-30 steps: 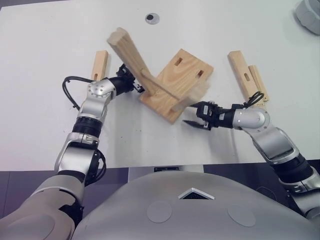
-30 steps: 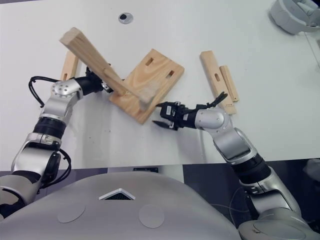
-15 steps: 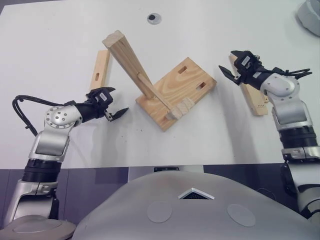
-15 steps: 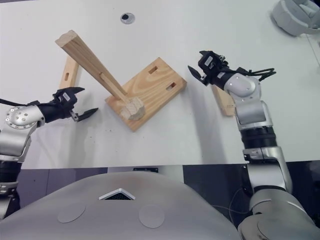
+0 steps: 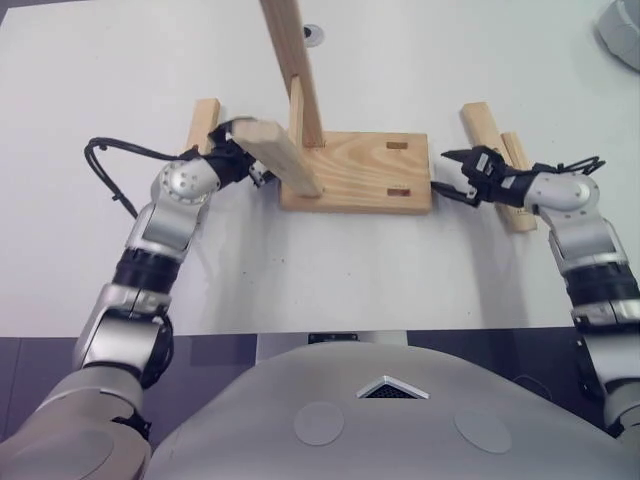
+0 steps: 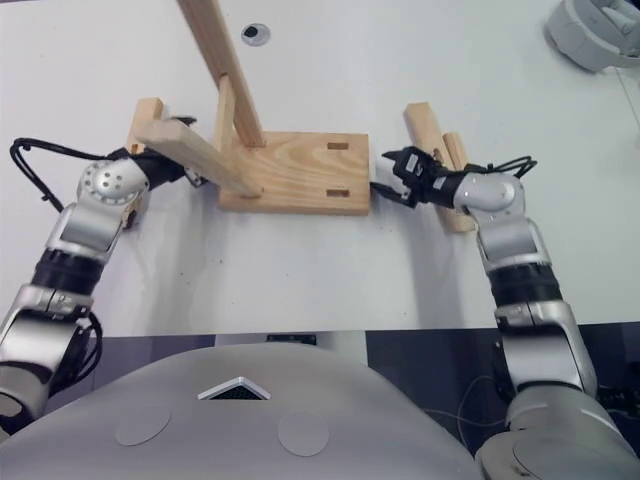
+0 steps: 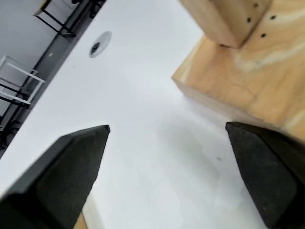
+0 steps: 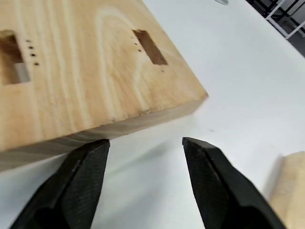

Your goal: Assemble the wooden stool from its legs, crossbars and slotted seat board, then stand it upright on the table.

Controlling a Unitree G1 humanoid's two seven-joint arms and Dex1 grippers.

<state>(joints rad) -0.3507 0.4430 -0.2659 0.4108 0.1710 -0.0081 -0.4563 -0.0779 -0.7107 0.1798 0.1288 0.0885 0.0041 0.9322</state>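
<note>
Head camera: the taller leg [image 5: 290, 60] runs off the far edge, so its end is cut off. The leaning leg [image 5: 278, 158] covers part of my left gripper [image 5: 250, 168]. The seat board [image 5: 360, 175] lies flat on the white table [image 5: 330, 270], slots up. Both legs stand in its 9 o'clock end, joined by a crossbar [image 5: 296, 105].

My right gripper [image 5: 440, 173] sits just off the board's 3 o'clock edge, spread and holding nothing. A loose leg [image 5: 203, 125] lies at 10 o'clock. A second loose leg [image 5: 482, 135] and a thin crossbar [image 5: 518, 165] lie at 2 o'clock. Bare tabletop runs from the board toward 6 o'clock.

Left wrist camera: my left fingers [image 7: 71, 167] stand wide apart with only tabletop between them. The board's corner lies just beyond one finger; I cannot tell if they touch.

Right wrist camera: my right fingers [image 8: 71, 191] are spread, close to the board's side face. Its pale grain and a rectangular slot [image 8: 148, 46] are plain. A loose piece of wood is cut off at the frame edge.
</note>
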